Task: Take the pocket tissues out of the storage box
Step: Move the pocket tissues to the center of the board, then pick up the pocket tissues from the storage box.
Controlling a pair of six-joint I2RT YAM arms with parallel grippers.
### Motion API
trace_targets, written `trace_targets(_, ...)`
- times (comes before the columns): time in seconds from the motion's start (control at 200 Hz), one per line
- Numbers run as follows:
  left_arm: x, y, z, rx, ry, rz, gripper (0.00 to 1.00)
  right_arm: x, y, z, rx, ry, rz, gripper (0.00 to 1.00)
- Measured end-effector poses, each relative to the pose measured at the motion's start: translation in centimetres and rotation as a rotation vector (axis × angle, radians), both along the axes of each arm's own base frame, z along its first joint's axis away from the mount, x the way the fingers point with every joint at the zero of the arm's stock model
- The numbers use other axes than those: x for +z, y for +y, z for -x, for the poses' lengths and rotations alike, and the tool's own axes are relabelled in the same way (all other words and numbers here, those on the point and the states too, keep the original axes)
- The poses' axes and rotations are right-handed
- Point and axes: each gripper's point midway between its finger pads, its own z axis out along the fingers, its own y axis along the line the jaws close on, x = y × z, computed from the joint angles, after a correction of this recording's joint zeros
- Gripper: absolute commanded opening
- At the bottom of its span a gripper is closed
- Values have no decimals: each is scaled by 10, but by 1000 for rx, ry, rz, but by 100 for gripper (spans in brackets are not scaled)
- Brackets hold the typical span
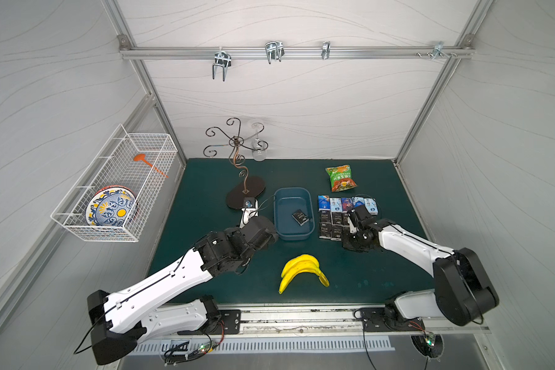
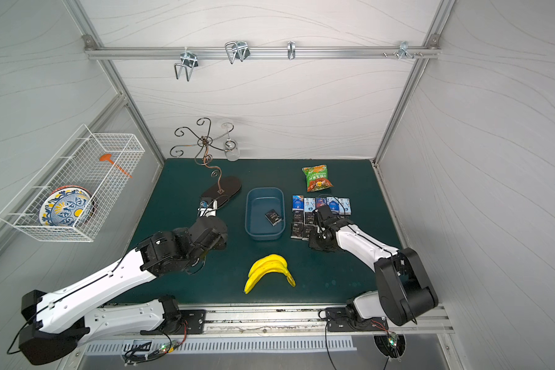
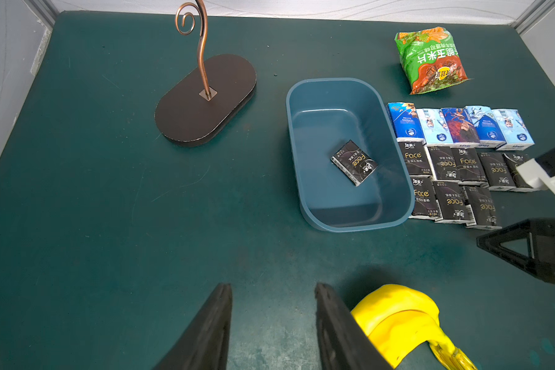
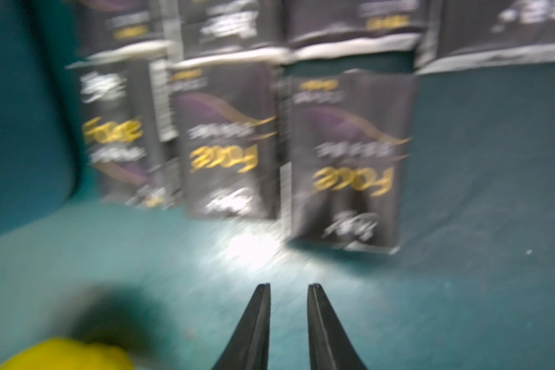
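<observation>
The storage box (image 1: 293,189) (image 2: 264,189) (image 3: 334,80) is a blue-grey tub at mid-table. One black pack of pocket tissues (image 1: 300,217) (image 2: 273,217) (image 3: 354,162) lies askew on its floor. Several more pocket tissues (image 1: 337,221) (image 3: 455,166) (image 4: 225,144) lie in rows on the mat just right of the box, blue ones at the back and black ones in front. My right gripper (image 4: 289,285) hovers over bare mat just in front of the nearest black row, slightly open and holding nothing. My left gripper (image 3: 273,288) is open and empty, left of the box and nearer the front.
A yellow banana bunch (image 1: 302,270) (image 3: 398,320) lies in front of the box. A green-orange snack bag (image 1: 341,177) sits behind the tissue rows. A metal scroll stand with a dark oval base (image 1: 245,192) is left of the box. A white wire basket (image 1: 116,192) hangs on the left wall.
</observation>
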Motion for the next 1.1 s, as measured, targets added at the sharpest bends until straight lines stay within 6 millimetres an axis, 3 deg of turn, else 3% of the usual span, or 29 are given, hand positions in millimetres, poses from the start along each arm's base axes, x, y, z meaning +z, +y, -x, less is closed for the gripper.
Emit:
trace_targets(0.12, 0, 0, 0, -2, -2, -5, 47, 14, 12, 7, 47, -18, 1, 28)
trace_targets(0.215, 0, 0, 0, -4, -2, -8, 47, 38, 26, 0, 83, -63, 7, 32)
trace_targets(0.4, -6, -2, -2, -7, 10, -36, 47, 112, 79, -37, 183, -238, -45, 41)
trace_targets(0.5, -11, -4, -4, -7, 22, -55, 48, 129, 115, -64, 257, -284, -46, 41)
trace_targets(0.6, -14, -3, -6, -2, 29, -67, 48, 117, 148, -89, 329, -285, -15, 43)
trace_targets(0.815, -15, -1, -11, 13, 32, -69, 48, 58, 191, -113, 470, -227, 93, 43)
trace_targets(1.101, -16, 6, -16, 33, 43, -65, 48, 27, 201, -122, 540, -210, 203, 46)
